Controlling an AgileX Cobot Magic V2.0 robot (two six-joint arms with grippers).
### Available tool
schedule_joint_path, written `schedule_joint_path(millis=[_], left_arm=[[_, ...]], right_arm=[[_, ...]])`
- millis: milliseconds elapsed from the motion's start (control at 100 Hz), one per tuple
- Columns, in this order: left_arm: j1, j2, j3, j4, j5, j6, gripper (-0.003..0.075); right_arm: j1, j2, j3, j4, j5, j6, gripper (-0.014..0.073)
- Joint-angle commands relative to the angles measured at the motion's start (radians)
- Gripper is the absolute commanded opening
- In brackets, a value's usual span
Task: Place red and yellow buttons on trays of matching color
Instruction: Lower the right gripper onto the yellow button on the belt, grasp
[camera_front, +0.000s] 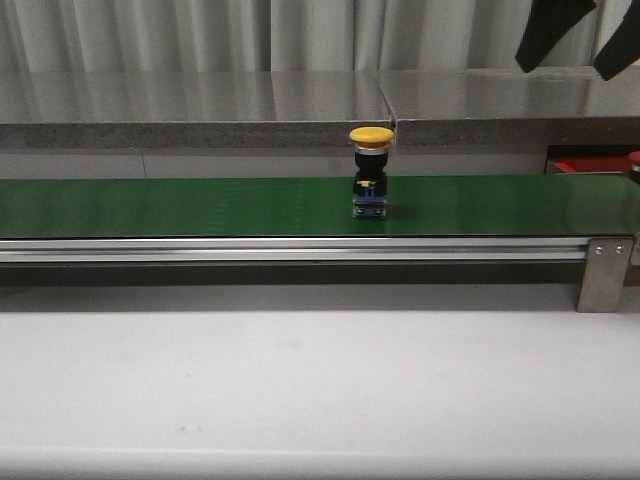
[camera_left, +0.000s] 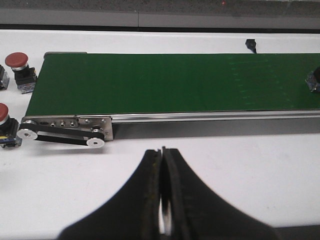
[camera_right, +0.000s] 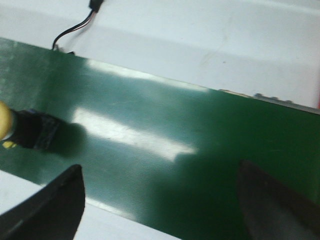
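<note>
Two red buttons (camera_left: 19, 65) stand on the white table (camera_left: 250, 165) past the belt's roller end, and a red tray (camera_front: 590, 165) shows as a sliver behind the belt at the right. The yellow button (camera_front: 371, 170), yellow cap on a black body, stands upright on the green belt (camera_front: 180, 205) with nothing against it. My left gripper (camera_left: 162, 200) is closed on nothing above the table, and my right gripper (camera_right: 160, 200) is spread wide and empty over the belt near the button.

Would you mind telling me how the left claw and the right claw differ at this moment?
The left claw is shut, fingers pressed together; the right claw is open, fingers wide apart. The left claw hangs over the white table beside the green belt; the right claw is above the belt. Both are dark and empty.
</note>
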Motion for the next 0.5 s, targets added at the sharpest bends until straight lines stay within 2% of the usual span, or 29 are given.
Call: schedule_joint_path(millis=[0,260,490], left_arm=[[-0.009,0.006,-0.025,-0.006,-0.069,-0.001,-0.002],[-0.009,0.006,-0.025,-0.006,-0.069,-0.001,-0.002],[-0.009,0.006,-0.025,-0.006,-0.069,-0.001,-0.002]], right_arm=[[0.041,-0.051,-0.021,0.005,-0.024,-0.022,0.0605],[0.162,-0.009,-0.021,0.022,-0.011,-0.108,0.0605],[0.202,0.058,-0.022,0.081,-0.052,-0.171,0.0605]])
